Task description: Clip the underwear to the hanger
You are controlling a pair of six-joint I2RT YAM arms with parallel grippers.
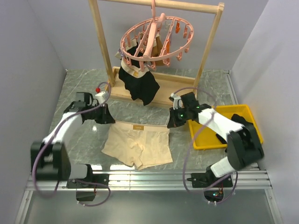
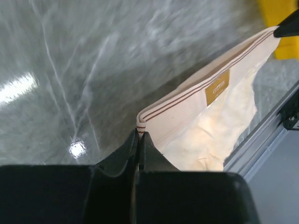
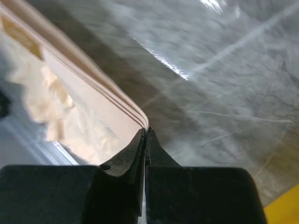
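The cream underwear (image 1: 138, 143) hangs stretched between my two grippers just above the marble table, waistband up, with a small tan label (image 1: 138, 127). My left gripper (image 1: 108, 120) is shut on the waistband's left corner (image 2: 140, 127). My right gripper (image 1: 171, 122) is shut on the waistband's right corner (image 3: 145, 126). The label also shows in the left wrist view (image 2: 217, 87). The pink oval hanger (image 1: 156, 39) with many clips hangs from the wooden rack behind, well above the underwear.
The wooden rack frame (image 1: 209, 44) stands at the back on its base board. Black garments (image 1: 138, 79) hang clipped to the pink hanger. A yellow bin (image 1: 243, 114) sits at the right under my right arm. Grey walls close both sides.
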